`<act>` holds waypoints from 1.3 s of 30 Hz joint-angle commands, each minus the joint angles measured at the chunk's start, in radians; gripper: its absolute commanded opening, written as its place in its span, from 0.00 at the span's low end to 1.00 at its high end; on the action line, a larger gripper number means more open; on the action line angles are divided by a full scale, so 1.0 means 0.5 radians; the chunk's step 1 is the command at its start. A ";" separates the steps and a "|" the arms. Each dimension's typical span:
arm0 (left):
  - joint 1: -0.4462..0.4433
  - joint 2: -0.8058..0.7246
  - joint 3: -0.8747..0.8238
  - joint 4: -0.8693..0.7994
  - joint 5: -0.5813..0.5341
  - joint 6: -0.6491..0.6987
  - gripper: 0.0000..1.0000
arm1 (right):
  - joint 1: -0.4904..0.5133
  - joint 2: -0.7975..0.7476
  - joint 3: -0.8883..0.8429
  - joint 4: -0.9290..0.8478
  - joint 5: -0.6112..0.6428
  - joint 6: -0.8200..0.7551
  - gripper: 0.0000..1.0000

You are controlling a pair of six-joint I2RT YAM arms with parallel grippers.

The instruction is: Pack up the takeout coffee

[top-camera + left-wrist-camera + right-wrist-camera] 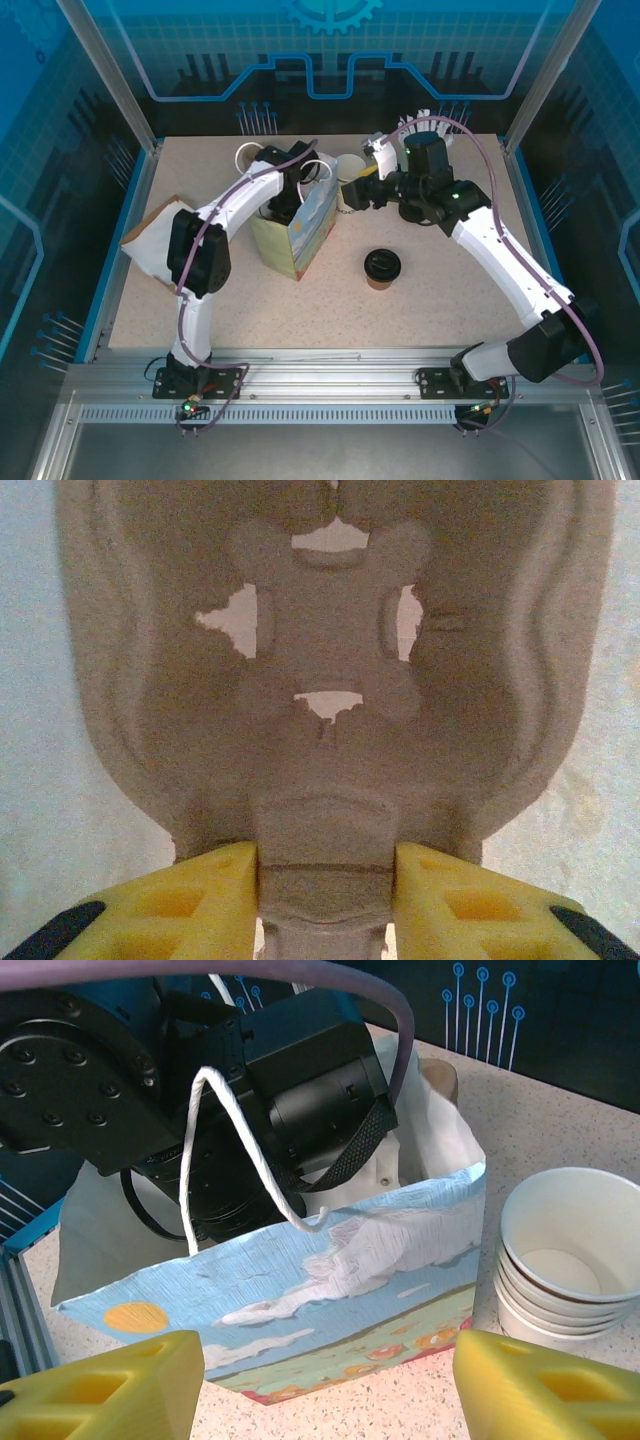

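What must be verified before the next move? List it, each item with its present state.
1. Takeout coffee upright, lid on: ok.
2. Right gripper open and empty: ok.
3. Left gripper gripping the pulp carrier: ok.
4. Carrier seated flat in the paper bag: cannot tell.
5. Bag mouth free for the coffee: not ok, the left arm reaches into it.
6. White cup stack apart from the bag: ok.

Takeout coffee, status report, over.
Left end effector inside paper bag, shut on pulp carrier. Right end effector open, facing bag. Takeout coffee upright on table, untouched. Left arm occupies bag mouth.
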 commanded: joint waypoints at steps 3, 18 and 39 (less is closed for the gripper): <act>-0.003 -0.035 -0.144 0.086 -0.004 0.034 0.38 | -0.028 -0.021 -0.022 -0.005 0.000 0.038 0.68; -0.003 -0.049 -0.388 0.319 0.031 0.031 0.41 | -0.027 0.034 -0.021 -0.011 -0.016 0.062 0.69; -0.003 -0.146 -0.370 0.385 0.097 -0.006 0.56 | -0.027 0.059 -0.019 -0.024 -0.030 0.072 0.69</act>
